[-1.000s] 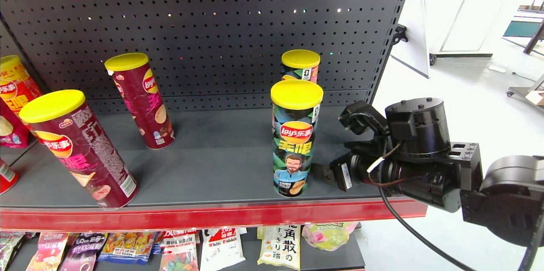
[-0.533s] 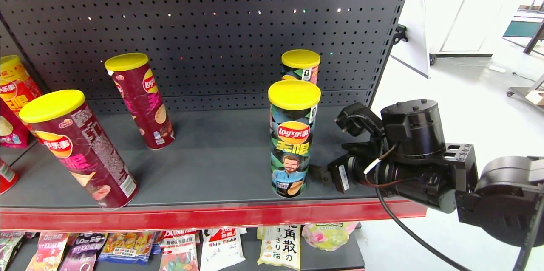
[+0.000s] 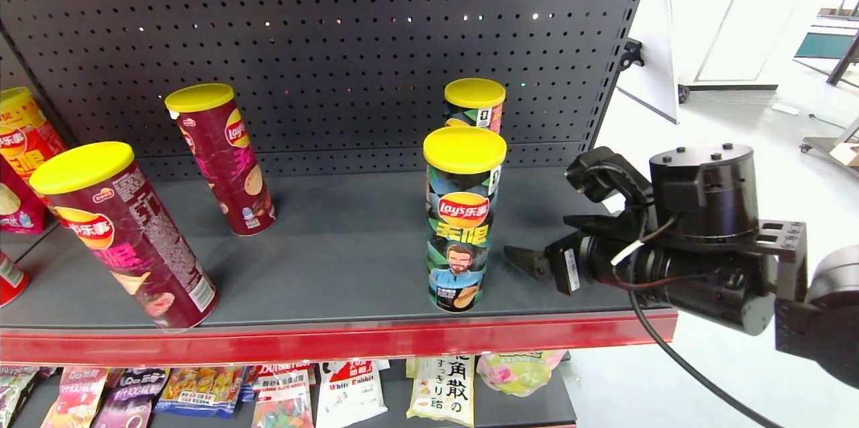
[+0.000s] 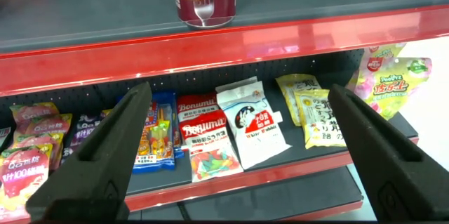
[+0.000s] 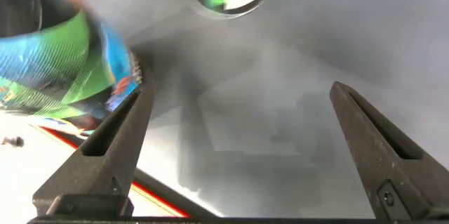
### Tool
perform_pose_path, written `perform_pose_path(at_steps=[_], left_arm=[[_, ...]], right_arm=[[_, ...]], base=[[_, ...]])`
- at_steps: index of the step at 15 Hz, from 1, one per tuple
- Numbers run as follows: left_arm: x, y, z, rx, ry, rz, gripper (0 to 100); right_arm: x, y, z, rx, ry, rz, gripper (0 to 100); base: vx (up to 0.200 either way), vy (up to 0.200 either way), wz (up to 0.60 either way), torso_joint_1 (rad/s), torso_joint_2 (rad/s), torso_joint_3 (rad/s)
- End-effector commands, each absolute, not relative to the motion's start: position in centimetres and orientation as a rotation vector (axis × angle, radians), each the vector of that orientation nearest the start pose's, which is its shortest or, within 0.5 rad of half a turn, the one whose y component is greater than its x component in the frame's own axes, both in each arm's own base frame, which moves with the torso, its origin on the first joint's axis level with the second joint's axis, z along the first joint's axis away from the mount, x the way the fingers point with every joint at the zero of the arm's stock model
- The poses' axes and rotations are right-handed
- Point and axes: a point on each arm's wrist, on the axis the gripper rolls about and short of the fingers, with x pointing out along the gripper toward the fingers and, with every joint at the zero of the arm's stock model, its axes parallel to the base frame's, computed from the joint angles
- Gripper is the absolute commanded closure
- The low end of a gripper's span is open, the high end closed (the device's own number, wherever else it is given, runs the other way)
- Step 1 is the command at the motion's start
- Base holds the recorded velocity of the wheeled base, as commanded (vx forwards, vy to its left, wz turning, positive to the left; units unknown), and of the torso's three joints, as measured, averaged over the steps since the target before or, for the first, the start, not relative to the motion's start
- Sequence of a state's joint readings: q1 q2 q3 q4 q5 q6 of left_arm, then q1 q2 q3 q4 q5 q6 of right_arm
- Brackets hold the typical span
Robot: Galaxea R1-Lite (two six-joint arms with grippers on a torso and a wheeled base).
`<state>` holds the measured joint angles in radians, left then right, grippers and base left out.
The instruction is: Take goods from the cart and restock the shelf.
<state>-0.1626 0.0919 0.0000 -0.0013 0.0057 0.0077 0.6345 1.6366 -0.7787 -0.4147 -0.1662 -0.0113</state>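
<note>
Head view: a dark grey shelf (image 3: 335,260) with a red front lip and a perforated back panel (image 3: 335,45), seen from in front and slightly above.
Task item: a green-patterned chip can (image 3: 462,220) with a yellow lid stands upright on the shelf, close to the front lip and towards the right end.
Behind it: a second can (image 3: 475,106) with the same yellow lid stands upright near the back panel, in line with the front one.
Right arm: the right gripper (image 3: 525,261) sits just to the right of the green-patterned chip can, level with its lower half and pointing at it, with a narrow gap between them.
Right fingers: the fingers (image 5: 112,157) are spread wide with nothing between them. In the right wrist view the can's blurred green and blue side lies just outside one finger.
Left arm: the left gripper (image 4: 231,154) faces the lower shelf (image 4: 231,175) beneath the red lip, its two fingers wide apart and holding nothing.
Left half of the shelf: two maroon cans (image 3: 124,233) with yellow lids, one near the front lip and one farther back.
Far left edge: a yellow and red can (image 3: 23,136), partly cut off.
Below: a row of coloured snack bags (image 3: 349,391) lies on the lower shelf.
</note>
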Motion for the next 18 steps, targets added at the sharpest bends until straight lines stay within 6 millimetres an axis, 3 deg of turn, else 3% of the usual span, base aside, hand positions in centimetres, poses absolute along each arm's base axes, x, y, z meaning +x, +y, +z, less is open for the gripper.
perform_pose_path(at_steps=[1,7,10,11,13,14,15,18], left_arm=[[-1.5,0.3,7.7,0.015,0.091,-0.157,0],[-1.5,0.3,7.7,0.015,0.091,-0.157,0],[-1.5,0.3,7.7,0.015,0.091,-0.157,0],[-1.5,0.3,7.7,0.015,0.091,-0.157,0],[-1.5,0.3,7.7,0.015,0.091,-0.157,0],[-1.5,0.3,7.7,0.015,0.091,-0.157,0],[-1.5,0.3,7.7,0.015,0.091,-0.157,0],[-1.5,0.3,7.7,0.015,0.091,-0.157,0]], right_arm=[[20.7,14.0,18.4,-0.157,0.373,0.438,0],[14.9,8.3,19.5,-0.106,0.276,0.37,0],[10.9,4.5,19.5,-0.066,0.213,0.324,0],[8.9,2.6,19.7,-0.05,0.215,0.269,0],[5.1,0.9,19.5,-0.02,0.204,0.22,0],[3.6,0.6,19.0,-0.015,0.184,0.211,0],[1.0,0.3,17.1,-0.025,0.168,0.191,0],[-1.6,0.1,14.3,-0.046,0.081,0.132,0]], base=[[0.0,0.0,0.0,0.0,0.0,0.0],[0.0,0.0,0.0,0.0,0.0,0.0],[0.0,0.0,0.0,0.0,0.0,0.0],[0.0,0.0,0.0,0.0,0.0,0.0],[0.0,0.0,0.0,0.0,0.0,0.0],[0.0,0.0,0.0,0.0,0.0,0.0],[0.0,0.0,0.0,0.0,0.0,0.0],[0.0,0.0,0.0,0.0,0.0,0.0]])
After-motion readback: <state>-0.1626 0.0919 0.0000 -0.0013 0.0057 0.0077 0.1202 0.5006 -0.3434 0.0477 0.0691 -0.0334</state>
